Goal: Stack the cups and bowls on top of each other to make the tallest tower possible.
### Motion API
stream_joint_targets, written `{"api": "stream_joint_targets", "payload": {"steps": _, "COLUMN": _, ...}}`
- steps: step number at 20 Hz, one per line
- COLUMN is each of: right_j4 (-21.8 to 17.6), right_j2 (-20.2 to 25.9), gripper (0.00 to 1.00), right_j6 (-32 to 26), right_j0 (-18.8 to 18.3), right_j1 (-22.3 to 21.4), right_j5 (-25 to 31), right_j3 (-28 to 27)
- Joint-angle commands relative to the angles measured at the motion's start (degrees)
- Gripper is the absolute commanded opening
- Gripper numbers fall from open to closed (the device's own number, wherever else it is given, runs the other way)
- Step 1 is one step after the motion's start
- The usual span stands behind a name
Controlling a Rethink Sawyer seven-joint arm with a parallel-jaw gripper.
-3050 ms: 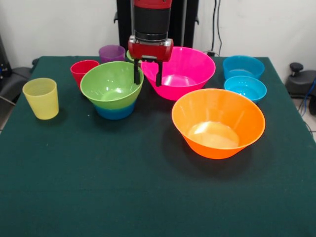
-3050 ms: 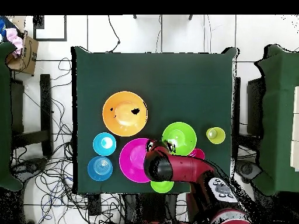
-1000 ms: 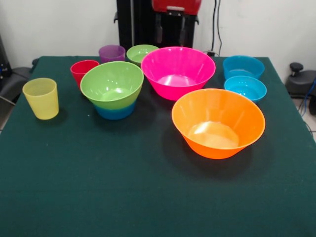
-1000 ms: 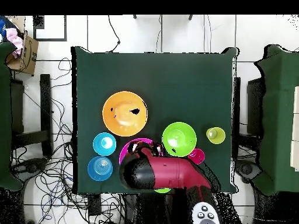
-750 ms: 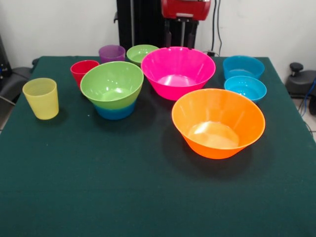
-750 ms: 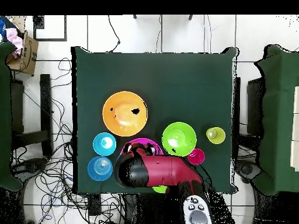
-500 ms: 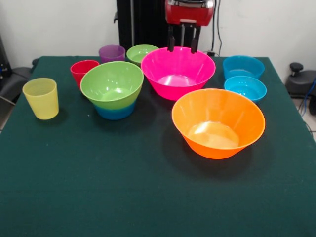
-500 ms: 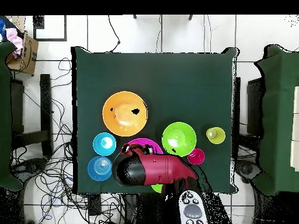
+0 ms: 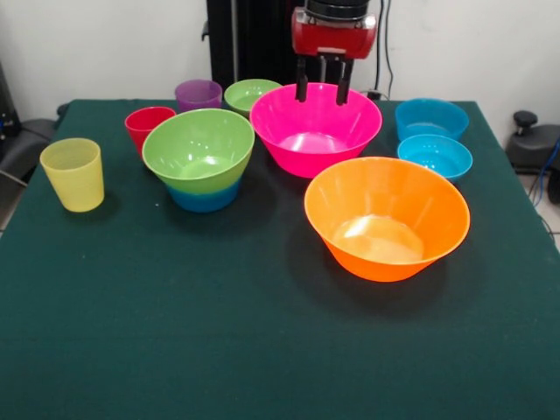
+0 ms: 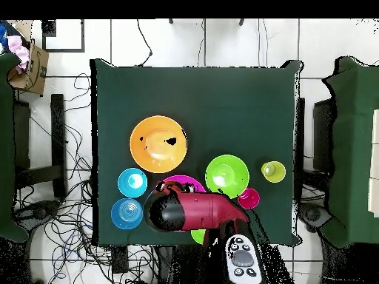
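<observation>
Pincer (image 9: 321, 91) hangs spread and empty over the pink bowl's (image 9: 316, 140) far rim (prob. lining up a rim grab) w/ green bowl (image 9: 199, 150) already nested on a blue one.

orange bowl (image 9: 386, 219) | pink bowl (image 9: 316, 128) | green bowl (image 9: 199, 150) (blue beneath) | yellow cup (image 9: 73, 174) | dark green table (image 9: 219, 332)

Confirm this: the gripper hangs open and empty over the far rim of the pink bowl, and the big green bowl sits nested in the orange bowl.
One detail is wrong. The big green bowl sits on a blue bowl, not in the orange bowl, which stands apart and empty, as the front view shows. The rest holds: the gripper hangs open and empty over the far rim of the pink bowl.
</observation>
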Motion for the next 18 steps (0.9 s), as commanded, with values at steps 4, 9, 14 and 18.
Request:
{"api": "stream_joint_targets", "payload": {"steps": 4, "right_j4": 2.6, "right_j2": 0.5, "gripper": 1.0, "right_j6": 9.8, "right_j0": 0.8, "right_j1": 6.0, "right_j5": -3.8, "right_j3": -4.9}}
{"api": "stream_joint_targets", "payload": {"steps": 9, "right_j4": 3.5, "right_j2": 0.5, "gripper": 1.0, "right_j6": 9.6, "right_j0": 0.7, "right_j1": 7.8, "right_j5": -4.8, "right_j3": -6.5}}
{"api": "stream_joint_targets", "payload": {"steps": 14, "right_j4": 4.7, "right_j2": 1.0, "gripper": 1.0, "right_j6": 9.3, "right_j0": 1.2, "right_j1": 8.9, "right_j5": -4.5, "right_j3": -8.4}}
{"api": "stream_joint_targets", "payload": {"steps": 18, "right_j4": 5.7, "right_j2": 0.6, "gripper": 1.0, "right_j6": 9.5, "right_j0": 2.2, "right_j1": 9.6, "right_j5": -3.9, "right_j3": -10.1}}
